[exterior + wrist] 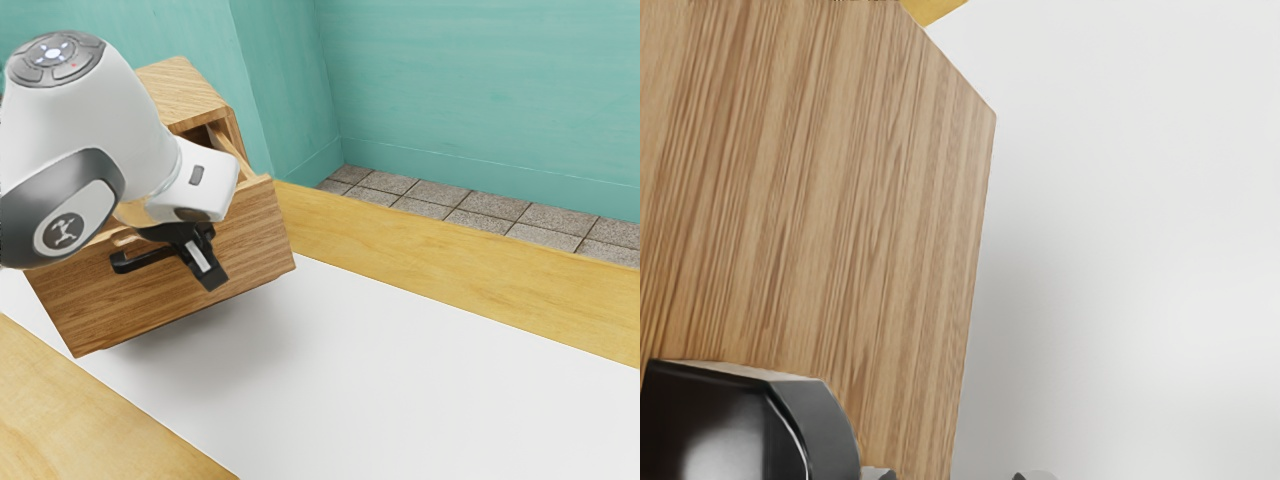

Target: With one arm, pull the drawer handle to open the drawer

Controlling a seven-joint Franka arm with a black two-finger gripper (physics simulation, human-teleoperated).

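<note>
Close against the drawer's front panel, the gripper [200, 262] sits at the end of the black handle [135, 260] nearer the exterior view's right. It overlaps that end of the bar, so the two read as one dark shape. Whether it is clamped on the handle or released cannot be told from either view.

The drawer [240, 235] stands pulled some way out of its wooden cabinet [190, 85], and its top edge and a strip of inner wall show behind the front panel. The handle lies across the front face as a long bar, running from the gripper toward the exterior view's left. Cabinet and drawer rest on the white table [400, 380], which has a wooden border.

The white arm [80, 130] covers much of the cabinet and the drawer's upper left part.

In the wrist view the drawer's wood-grain panel [810, 220] is just under the hand, beside the white table surface [1140, 250]. A glossy black block [730, 425] stands against the wood, cut off by the frame edge. It may be part of the handle, but that is not certain.
</note>
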